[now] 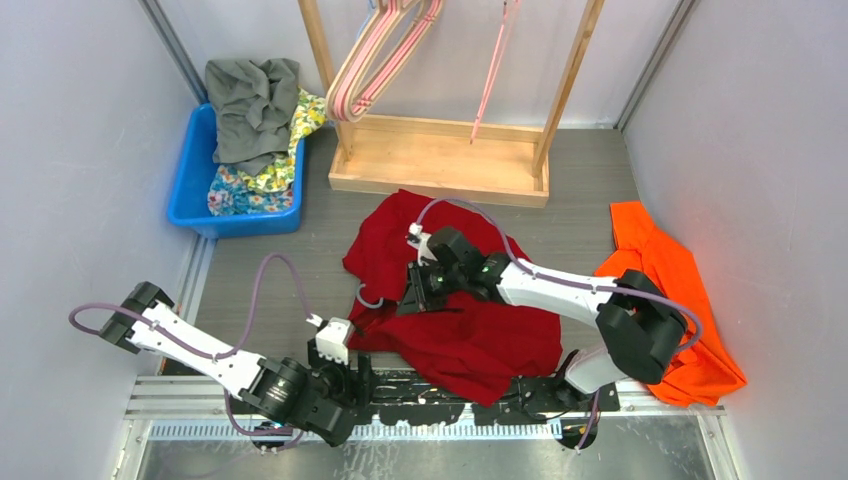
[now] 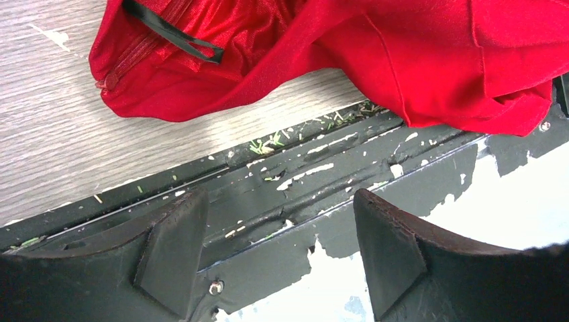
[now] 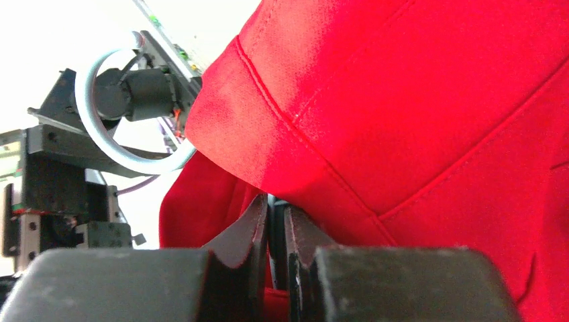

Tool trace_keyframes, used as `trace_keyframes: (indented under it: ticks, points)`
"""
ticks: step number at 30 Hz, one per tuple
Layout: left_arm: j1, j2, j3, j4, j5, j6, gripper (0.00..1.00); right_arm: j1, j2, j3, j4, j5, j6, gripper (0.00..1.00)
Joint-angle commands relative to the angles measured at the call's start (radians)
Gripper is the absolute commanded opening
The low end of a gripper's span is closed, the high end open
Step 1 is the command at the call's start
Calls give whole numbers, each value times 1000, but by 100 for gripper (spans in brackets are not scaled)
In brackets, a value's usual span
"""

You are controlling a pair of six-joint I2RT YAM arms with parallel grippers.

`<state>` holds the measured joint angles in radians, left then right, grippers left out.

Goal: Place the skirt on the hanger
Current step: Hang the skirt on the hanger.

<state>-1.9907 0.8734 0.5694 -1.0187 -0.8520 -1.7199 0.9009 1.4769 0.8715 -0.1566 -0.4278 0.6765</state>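
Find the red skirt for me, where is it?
In the top view, the red skirt lies crumpled mid-table, in front of the wooden rack and left of the orange cloth, with the right gripper holding the hanger over it.

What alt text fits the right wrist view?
The right claw is pinched shut on the grey-blue hanger at the red skirt, which fills the upper right of the view. Behind on the left, dark machinery with the hanger's pale hook in front of it stands against a bright, washed-out background.
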Motion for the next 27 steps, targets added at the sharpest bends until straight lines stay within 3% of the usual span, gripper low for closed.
trace_keyframes:
  ticks: [1, 15, 19, 22, 27]
  points:
    - [-6, 3, 41, -19, -89, -2, 79, -45, -84, -37, 157, -142, 85, 1]
    - [3, -131, 143, -322, -289, -71, 81, -186, -273, -94, 318, -324, 267, 1]
    - [24, -135, 168, -344, -306, -47, 81, -217, -307, -109, 393, -369, 348, 1]
    - [62, -112, 207, -292, -312, 57, 84, -233, -322, -104, 400, -383, 371, 1]
    - [166, -44, 306, -92, -280, 422, 94, -261, -347, -98, 398, -400, 387, 1]
